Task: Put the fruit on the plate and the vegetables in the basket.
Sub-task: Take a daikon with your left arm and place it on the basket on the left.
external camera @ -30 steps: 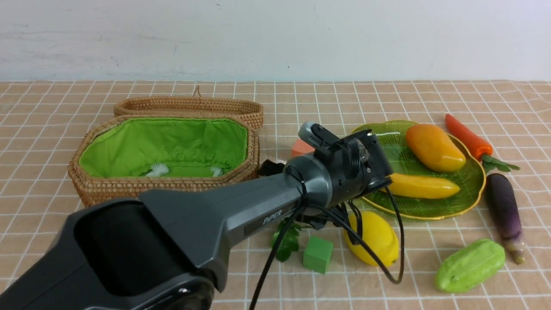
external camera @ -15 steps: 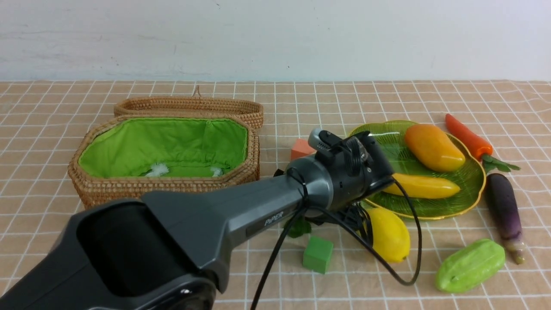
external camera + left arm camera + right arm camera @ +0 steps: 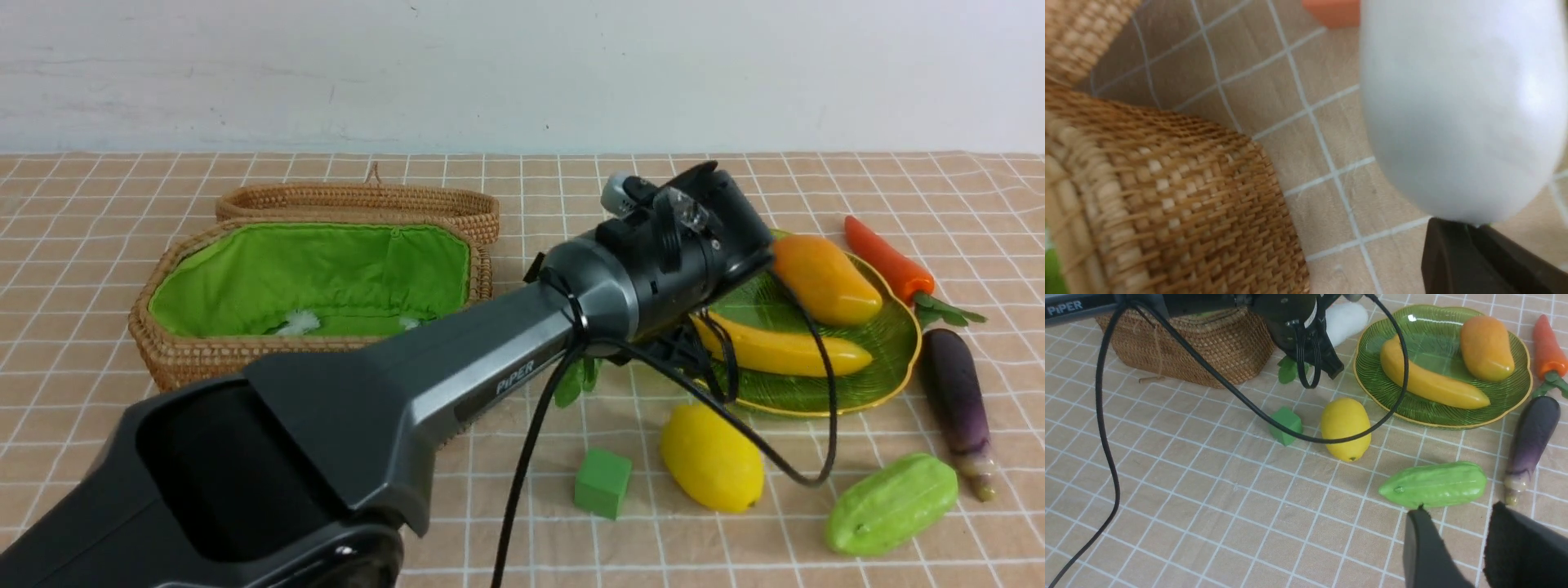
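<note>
At the far left the basket (image 3: 245,357) sat open on the checked cloth (image 3: 73,269), showing its green lining, with its lid (image 3: 359,200) lying flat behind it. None of the vegetables lay inside.

The left arm (image 3: 457,376) reached out across the basket's near corner. The left gripper (image 3: 1329,363) was clamped tight on the radish (image 3: 1461,102). The white body hung between the basket and the plate, and its leaves (image 3: 574,382) dangled under the wrist. An orange cube (image 3: 1333,10) lay on the cloth beyond the radish.

Nearer me a green cube (image 3: 602,482) stood alone. Just to its right was the lemon (image 3: 712,457), on the cloth and short of the plate's (image 3: 886,347) near rim. A black cable (image 3: 804,457) drooped in front of it.

The plate held the banana (image 3: 784,347) along its near side and the mango (image 3: 824,279) behind it. The two were close together.

Right of the lemon, the gourd (image 3: 891,504) lay on the cloth in front of the plate. The carrot (image 3: 886,260) lay along the plate's far right edge, and the eggplant (image 3: 957,392) lay just beside the plate's right rim.

The right gripper (image 3: 1466,547) hung over the cloth near the gourd. Its jaws stood partly apart and had hold of nothing.
</note>
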Available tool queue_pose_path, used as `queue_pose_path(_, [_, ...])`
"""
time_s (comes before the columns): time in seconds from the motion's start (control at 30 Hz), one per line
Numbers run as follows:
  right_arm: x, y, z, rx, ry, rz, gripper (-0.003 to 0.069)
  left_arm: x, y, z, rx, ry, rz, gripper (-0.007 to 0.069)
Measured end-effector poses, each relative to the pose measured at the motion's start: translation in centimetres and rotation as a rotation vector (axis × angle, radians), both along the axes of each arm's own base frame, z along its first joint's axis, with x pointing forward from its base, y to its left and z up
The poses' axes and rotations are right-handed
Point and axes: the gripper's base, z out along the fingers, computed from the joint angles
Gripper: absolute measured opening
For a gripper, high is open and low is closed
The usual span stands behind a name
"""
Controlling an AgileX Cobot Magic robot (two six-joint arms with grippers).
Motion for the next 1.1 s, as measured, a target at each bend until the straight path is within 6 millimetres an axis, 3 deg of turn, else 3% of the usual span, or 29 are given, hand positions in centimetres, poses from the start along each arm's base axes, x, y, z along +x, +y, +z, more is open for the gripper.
queue_pose_path(0.13, [0.0,0.0,0.0,0.001,-0.002,0.0,0.0236,-0.6,0.2,2.1,-0.03,0.007,-0.033,-0.0013])
queue_pose_path(0.17, [0.0,0.0,0.1,0.0,-0.008,-0.003,0.0236,-1.2,0.5,4.0,-0.064,0.005,-0.059,-0.0013])
queue_pose_path(0.33, [0.2,-0.1,0.1,-0.009,-0.025,-0.015,0.0236,-2.6,1.5,8.0,-0.12,-0.016,-0.112,-0.0013])
queue_pose_path(0.4, [0.3,-0.3,0.3,-0.018,-0.045,-0.028,0.0236,-4.0,3.0,11.0,-0.129,-0.042,-0.15,-0.0013])
queue_pose_path(0.63, [0.5,-0.3,0.6,-0.013,-0.091,-0.04,0.0236,-8.0,7.6,15.6,-0.043,-0.079,-0.292,-0.0013])
queue_pose_path(0.77, [0.6,-0.3,0.8,-0.002,-0.114,-0.041,0.0236,-9.8,10.4,16.2,0.068,-0.086,-0.368,-0.0013])
queue_pose_path(0.83, [0.7,-0.3,0.9,0.002,-0.122,-0.041,0.0236,-10.7,13.5,16.4,0.115,-0.072,-0.37,-0.0013])
queue_pose_path(0.97, [0.6,-0.2,0.9,0.011,-0.121,-0.035,0.0236,-10.2,18.2,15.6,0.164,-0.03,-0.285,-0.0013])
queue_pose_path(1.1, [0.6,-0.2,0.9,0.017,-0.119,-0.031,0.0236,-8.2,23.4,13.1,0.272,0.04,-0.262,-0.0013])
